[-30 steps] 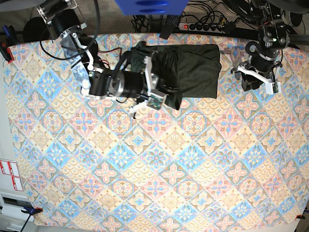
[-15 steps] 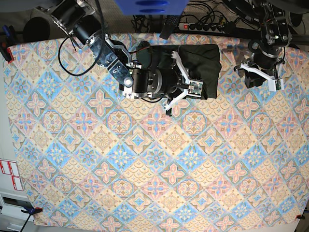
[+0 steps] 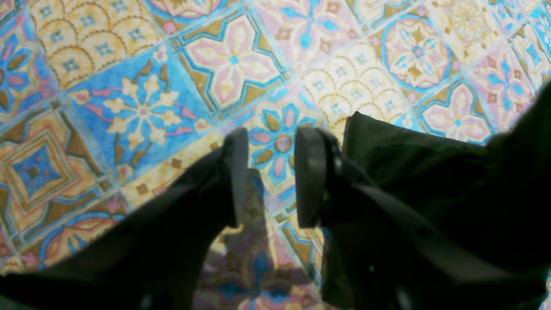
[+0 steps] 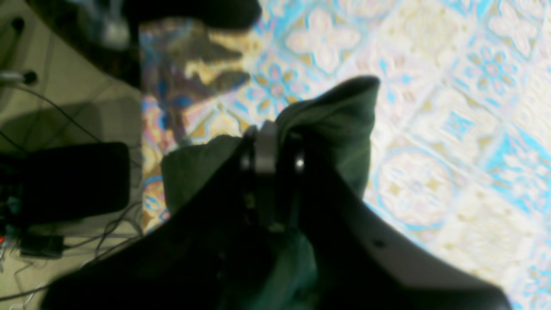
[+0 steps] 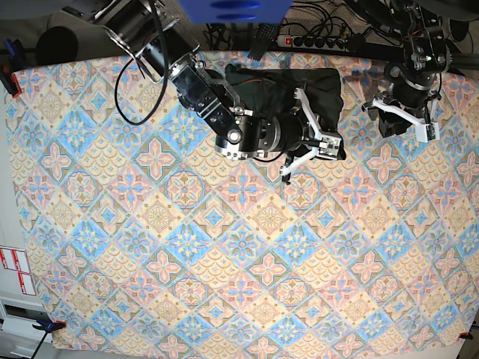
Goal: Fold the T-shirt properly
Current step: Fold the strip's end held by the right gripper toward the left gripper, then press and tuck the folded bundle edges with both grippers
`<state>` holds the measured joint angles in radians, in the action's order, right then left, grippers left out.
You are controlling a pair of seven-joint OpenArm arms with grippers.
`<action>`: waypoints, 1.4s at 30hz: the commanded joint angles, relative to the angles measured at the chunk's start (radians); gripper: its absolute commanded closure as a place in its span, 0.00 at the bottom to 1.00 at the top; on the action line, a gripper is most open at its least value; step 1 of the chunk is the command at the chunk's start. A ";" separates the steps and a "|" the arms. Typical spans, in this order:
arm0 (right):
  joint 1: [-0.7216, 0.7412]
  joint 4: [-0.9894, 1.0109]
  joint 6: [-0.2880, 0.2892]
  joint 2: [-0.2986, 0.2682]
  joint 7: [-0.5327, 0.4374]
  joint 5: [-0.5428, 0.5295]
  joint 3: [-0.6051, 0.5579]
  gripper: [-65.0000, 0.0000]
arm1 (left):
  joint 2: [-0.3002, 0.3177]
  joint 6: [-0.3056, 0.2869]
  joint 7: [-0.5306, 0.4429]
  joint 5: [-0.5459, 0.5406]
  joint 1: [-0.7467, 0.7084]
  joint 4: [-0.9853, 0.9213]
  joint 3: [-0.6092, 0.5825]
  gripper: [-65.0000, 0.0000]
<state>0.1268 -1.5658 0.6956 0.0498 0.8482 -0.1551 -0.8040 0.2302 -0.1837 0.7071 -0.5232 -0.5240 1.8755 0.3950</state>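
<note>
Olive-green knit T-shirt (image 4: 344, 125) sits pinched in the closed right gripper (image 4: 275, 159); left gripper (image 3: 271, 176) hangs parted, empty, above patterned tablecloth (image 3: 142, 107).

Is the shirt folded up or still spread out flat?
Folded: the T-shirt is a compact dark block, with the right gripper shut on one edge.

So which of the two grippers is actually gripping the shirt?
The right gripper, pinched shut on T-shirt fabric. The left gripper hangs open over bare tablecloth.
</note>
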 commanded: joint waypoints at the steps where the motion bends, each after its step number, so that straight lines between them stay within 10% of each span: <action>1: 0.010 0.003 0.003 0.008 -0.028 -0.010 0.007 1.00 | 0.008 -0.003 -0.020 -0.005 -0.002 0.014 0.005 0.74; 8: 0.010 0.077 0.003 0.008 -0.105 -0.010 0.010 0.98 | 0.008 -0.003 -0.020 -0.007 -0.002 0.014 0.003 0.74; 17: -0.002 -0.006 0.003 0.005 -0.106 -0.010 0.168 0.69 | 0.008 -0.004 -0.020 -0.005 0.002 0.014 -0.043 0.74; 33: -0.102 -0.041 0.003 -0.080 -0.103 -0.010 0.320 0.83 | 0.008 -0.007 -0.025 -0.010 0.003 0.016 -0.120 0.74; 42: -0.095 0.080 0.003 -0.078 -0.103 -0.010 0.079 0.83 | -0.018 -0.001 -0.027 -0.012 0.025 0.016 -0.052 0.74</action>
<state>0.0151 -1.4681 0.6956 -0.0338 0.7662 -0.1463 -0.7288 0.2123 -0.1841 0.6910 -0.5301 -0.4934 1.8755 0.3370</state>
